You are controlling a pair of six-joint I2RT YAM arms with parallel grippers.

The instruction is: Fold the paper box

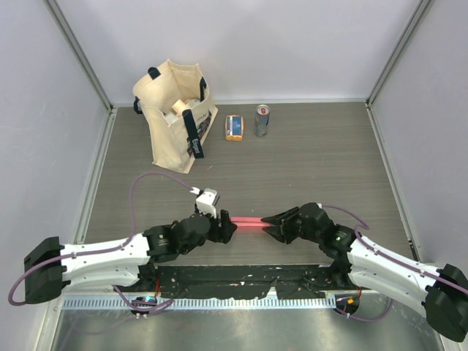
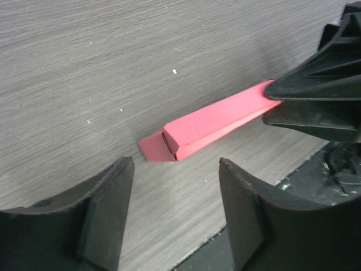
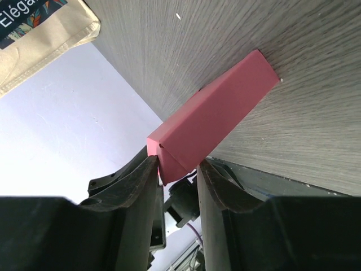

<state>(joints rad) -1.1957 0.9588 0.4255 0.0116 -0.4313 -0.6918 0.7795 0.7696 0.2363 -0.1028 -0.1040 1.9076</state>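
Note:
The paper box [image 1: 248, 221] is a pinkish-red, long low block held above the table between my two grippers. My right gripper [image 1: 269, 224] is shut on its right end; in the right wrist view the box [image 3: 220, 113] is pinched between the fingers at the gripper [image 3: 177, 162]. My left gripper [image 1: 228, 225] is open and empty. In the left wrist view the gripper [image 2: 175, 164] has its fingers wide apart just short of the box's left end [image 2: 208, 121], where a small flap stands open above the table. The right gripper [image 2: 316, 96] shows at that view's right edge.
A beige tote bag [image 1: 175, 113] stands at the back left, with an orange-and-blue packet [image 1: 234, 127] and a small can [image 1: 262, 120] to its right. A black mat [image 1: 241, 281] runs along the near edge by the arm bases. Grey walls enclose the table.

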